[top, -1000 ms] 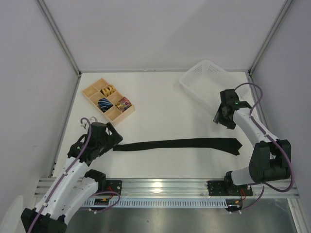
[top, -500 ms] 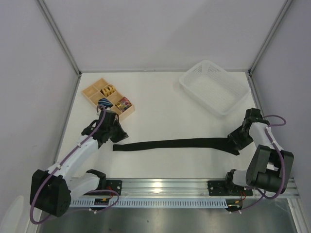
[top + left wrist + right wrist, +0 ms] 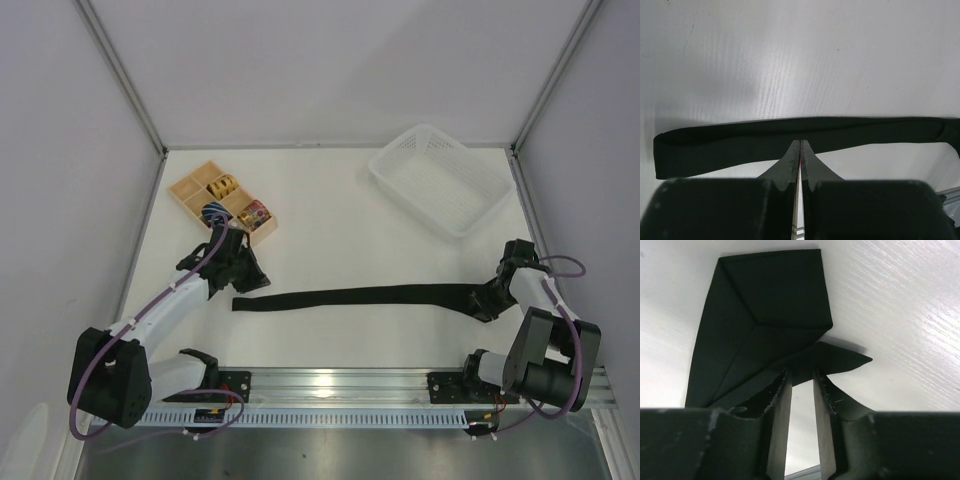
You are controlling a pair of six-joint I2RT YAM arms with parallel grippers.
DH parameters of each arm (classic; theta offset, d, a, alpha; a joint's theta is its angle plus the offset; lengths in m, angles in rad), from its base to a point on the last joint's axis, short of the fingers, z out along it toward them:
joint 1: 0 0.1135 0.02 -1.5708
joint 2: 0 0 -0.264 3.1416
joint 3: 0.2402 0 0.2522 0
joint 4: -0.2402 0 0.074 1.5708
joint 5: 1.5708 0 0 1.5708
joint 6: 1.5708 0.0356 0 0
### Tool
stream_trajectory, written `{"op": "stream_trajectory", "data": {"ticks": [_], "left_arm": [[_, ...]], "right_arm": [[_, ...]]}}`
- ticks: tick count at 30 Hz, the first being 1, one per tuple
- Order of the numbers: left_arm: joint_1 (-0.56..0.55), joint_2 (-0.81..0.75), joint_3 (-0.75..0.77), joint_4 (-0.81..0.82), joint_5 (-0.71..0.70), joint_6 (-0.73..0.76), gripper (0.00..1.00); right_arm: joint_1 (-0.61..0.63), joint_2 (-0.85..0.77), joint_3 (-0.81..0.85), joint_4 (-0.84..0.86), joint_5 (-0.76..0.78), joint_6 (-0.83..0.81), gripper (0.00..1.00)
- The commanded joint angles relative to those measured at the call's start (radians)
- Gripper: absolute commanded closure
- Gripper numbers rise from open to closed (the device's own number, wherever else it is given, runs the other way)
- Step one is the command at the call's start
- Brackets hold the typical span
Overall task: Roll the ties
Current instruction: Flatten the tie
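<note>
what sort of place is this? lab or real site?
Most likely a lab data-collection cell, not a home. A white table boxed in by plain panels, left arm and right arm bolted to an aluminium rail, and staged props: one black tie, a wooden tray, a white basket.

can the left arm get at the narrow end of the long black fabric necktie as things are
Probably not: the narrow end of the long black fabric necktie is at the far right, by the right gripper, while the left gripper is by the folded middle. Its jaws are shut too.
</note>
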Motion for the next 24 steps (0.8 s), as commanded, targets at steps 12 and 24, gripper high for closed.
{"op": "stream_trajectory", "data": {"ticks": [12,24], "left_arm": [[0.001,0.029,0.075,-0.031,0.0,0.099,0.95],[0.004,0.07,0.08,-0.019,-0.002,0.117,0.96]], "right_arm": [[-0.012,-0.02,0.058,-0.071,0.072,0.045,1.0],[0.015,0.042,0.233,-0.085,0.141,0.006,1.0]]}}
